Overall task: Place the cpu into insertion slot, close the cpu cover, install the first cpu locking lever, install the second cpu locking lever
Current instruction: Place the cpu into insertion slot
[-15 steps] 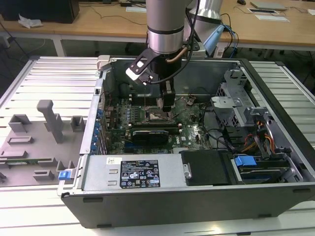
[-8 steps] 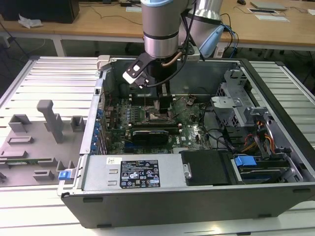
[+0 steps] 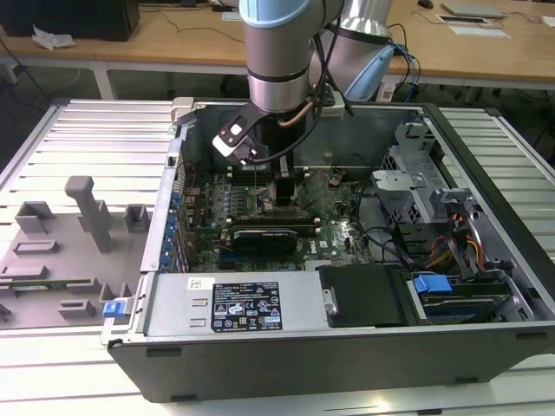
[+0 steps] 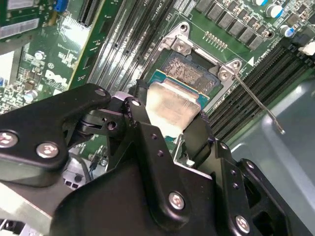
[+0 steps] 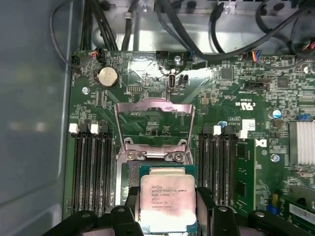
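In both wrist views my gripper [image 5: 167,202] [image 4: 170,124] is shut on the cpu [image 5: 167,199] [image 4: 172,104], its black fingers [image 5: 132,199] pressing two opposite edges of the silver-topped chip. The cpu hangs slightly tilted just over the insertion slot [image 4: 191,73], whose pin field shows past the chip's edge. Beyond the socket, the cpu cover [image 5: 154,105], a silver frame with a large window, is flipped open. A thin locking lever [image 4: 258,104] sticks out loose from one socket corner. In the exterior view the gripper [image 3: 282,184] reaches down into the open computer case onto the green board [image 3: 334,217].
Long memory slots [image 5: 91,167] [image 5: 216,162] flank the socket on both sides. A black card [image 3: 264,236] lies just in front of the socket, with the power supply [image 3: 251,303] and drive cage [image 3: 434,217] nearby. Cables [image 5: 197,29] run along the case wall. A grey fixture tray [image 3: 69,243] sits outside.
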`<state>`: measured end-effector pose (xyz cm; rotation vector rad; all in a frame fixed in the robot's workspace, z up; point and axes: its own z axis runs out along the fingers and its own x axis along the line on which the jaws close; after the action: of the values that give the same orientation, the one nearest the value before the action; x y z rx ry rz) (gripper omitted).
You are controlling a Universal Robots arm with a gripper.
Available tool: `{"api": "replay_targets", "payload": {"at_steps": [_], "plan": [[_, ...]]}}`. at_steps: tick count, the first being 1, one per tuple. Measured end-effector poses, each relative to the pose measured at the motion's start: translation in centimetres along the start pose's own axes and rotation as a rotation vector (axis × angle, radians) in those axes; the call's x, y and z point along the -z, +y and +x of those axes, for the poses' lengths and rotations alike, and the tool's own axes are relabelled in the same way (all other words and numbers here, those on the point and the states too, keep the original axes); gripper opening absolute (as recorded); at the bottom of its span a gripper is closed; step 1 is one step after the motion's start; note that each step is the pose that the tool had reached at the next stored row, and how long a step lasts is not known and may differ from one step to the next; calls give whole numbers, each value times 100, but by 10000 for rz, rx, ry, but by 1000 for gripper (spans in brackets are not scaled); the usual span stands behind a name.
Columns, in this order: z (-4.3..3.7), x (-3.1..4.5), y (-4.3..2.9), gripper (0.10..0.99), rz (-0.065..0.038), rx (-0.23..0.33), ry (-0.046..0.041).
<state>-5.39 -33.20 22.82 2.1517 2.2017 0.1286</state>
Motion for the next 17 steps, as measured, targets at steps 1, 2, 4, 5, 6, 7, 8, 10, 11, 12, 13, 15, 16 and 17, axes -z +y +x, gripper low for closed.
{"api": "replay_targets", "payload": {"at_steps": [1, 2, 4, 5, 6, 7, 8, 10, 11, 12, 13, 15, 16, 17], "plan": [[3, -23, -4, 541, -1, -2, 0], [7, -33, -5, 541, -1, -3, 0], [29, -56, -7, 541, -1, -1, 0], [35, -64, -8, 541, -1, -1, 0], [38, -72, -10, 541, -1, -1, 0], [41, -79, -12, 541, 0, -1, -2], [45, -93, -17, 541, 0, -1, -2], [56, -122, -36, 541, -1, -1, -3], [60, -137, -44, 541, 0, -2, -5], [60, -145, -45, 541, -1, -6, -4], [61, -156, -47, 541, 0, -19, -6], [65, -174, -51, 541, -1, -57, -10], [66, -181, -53, 541, -2, -79, -12], [67, -186, -55, 541, -2, -105, -14]]}}
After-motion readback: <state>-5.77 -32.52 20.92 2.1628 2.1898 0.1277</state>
